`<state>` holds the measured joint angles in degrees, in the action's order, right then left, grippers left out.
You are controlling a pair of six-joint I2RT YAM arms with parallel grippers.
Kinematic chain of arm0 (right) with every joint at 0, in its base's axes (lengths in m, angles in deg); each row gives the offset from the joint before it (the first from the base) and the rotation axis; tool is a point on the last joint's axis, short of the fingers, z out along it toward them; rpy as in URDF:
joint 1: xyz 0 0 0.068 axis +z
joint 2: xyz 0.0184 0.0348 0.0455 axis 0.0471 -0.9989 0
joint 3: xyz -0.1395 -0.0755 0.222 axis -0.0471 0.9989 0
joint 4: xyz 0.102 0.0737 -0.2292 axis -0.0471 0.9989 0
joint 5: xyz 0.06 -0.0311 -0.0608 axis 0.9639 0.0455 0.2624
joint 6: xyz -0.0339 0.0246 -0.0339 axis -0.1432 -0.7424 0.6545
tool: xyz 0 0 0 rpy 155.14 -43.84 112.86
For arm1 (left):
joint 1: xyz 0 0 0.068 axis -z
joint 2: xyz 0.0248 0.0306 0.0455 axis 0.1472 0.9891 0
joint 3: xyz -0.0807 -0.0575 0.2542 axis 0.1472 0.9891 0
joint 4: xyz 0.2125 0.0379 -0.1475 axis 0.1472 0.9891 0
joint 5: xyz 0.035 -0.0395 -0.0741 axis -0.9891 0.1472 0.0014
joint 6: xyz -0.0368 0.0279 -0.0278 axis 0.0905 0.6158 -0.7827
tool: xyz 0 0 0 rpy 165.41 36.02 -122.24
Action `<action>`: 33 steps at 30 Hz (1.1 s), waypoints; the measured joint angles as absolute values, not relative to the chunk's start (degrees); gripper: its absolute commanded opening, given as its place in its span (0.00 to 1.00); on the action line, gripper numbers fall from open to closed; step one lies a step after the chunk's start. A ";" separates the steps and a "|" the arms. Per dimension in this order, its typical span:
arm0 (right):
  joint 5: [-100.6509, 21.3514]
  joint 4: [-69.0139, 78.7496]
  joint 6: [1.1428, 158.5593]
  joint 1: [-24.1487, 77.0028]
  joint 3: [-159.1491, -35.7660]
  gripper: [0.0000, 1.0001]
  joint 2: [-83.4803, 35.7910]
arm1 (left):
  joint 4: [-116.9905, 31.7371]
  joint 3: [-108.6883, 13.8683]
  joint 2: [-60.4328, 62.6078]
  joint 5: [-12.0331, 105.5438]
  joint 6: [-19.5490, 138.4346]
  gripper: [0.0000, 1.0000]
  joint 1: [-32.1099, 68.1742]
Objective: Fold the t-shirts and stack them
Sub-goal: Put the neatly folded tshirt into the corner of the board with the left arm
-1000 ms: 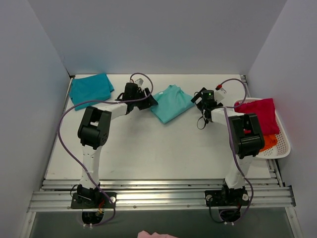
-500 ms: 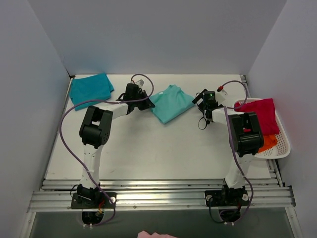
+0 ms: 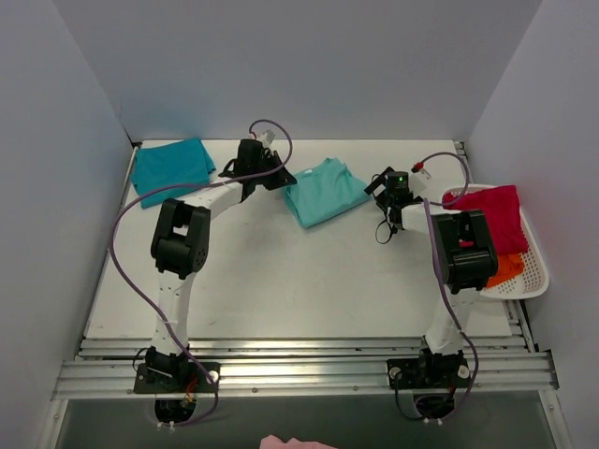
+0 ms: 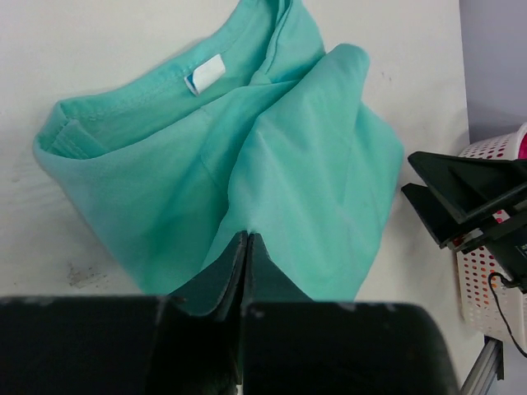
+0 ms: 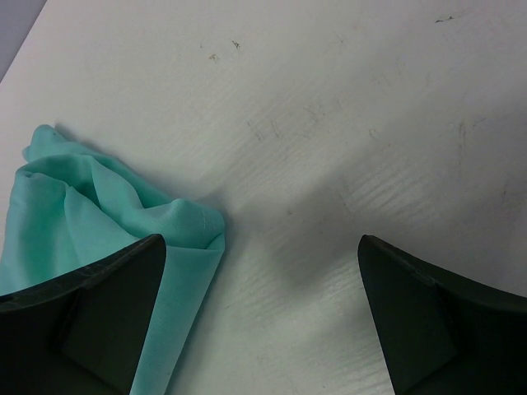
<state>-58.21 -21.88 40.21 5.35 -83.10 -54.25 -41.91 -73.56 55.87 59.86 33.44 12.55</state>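
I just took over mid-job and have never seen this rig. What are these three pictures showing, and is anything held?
These are two robot arms, left arm and right arm, bolted at the near edge of a table. The top picture looks down from above and behind them; the other two come from a camera on each wrist. The left gripper is shut, pinching the mint-green t-shirt. The right gripper is open beside that shirt, holding nothing. A teal-blue t-shirt lies at the far left corner. A white basket on the right holds a red cloth and an orange cloth.
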 measured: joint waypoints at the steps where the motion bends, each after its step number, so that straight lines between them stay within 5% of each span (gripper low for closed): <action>1: -58.14 -22.03 40.21 5.29 -83.10 0.98 -54.31 | -41.30 -74.57 55.87 59.86 33.66 0.02 12.55; 13: -57.38 -24.52 40.21 4.44 -83.10 0.98 -55.16 | -34.79 -94.04 60.86 60.14 35.43 0.04 9.55; 15: -57.20 -25.00 40.21 4.37 -83.10 0.98 -55.40 | -33.32 -101.83 66.12 59.82 35.80 0.31 7.94; 16: -57.09 -25.49 40.23 4.37 -83.10 0.98 -55.60 | -32.42 -106.63 69.49 59.97 35.87 0.83 7.04; 17: -57.05 -25.92 40.21 4.37 -83.12 0.98 -55.73 | -31.99 -111.25 73.05 59.97 36.06 0.94 6.12; 21: -56.72 -26.67 40.23 4.35 -83.21 0.98 -55.97 | -31.24 -128.29 87.17 61.08 34.18 0.94 2.43; 24: -56.28 -26.78 40.25 4.37 -83.21 0.98 -55.97 | -31.75 -129.30 91.52 61.63 32.13 0.94 0.05; 33: -55.28 -27.08 40.21 4.46 -83.19 0.98 -55.97 | -34.26 -101.85 71.54 55.66 33.16 0.94 -1.48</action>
<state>-55.28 -27.08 40.21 4.46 -83.19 -55.97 -34.26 -101.85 71.54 55.66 33.16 -1.48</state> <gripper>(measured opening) 0.978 0.939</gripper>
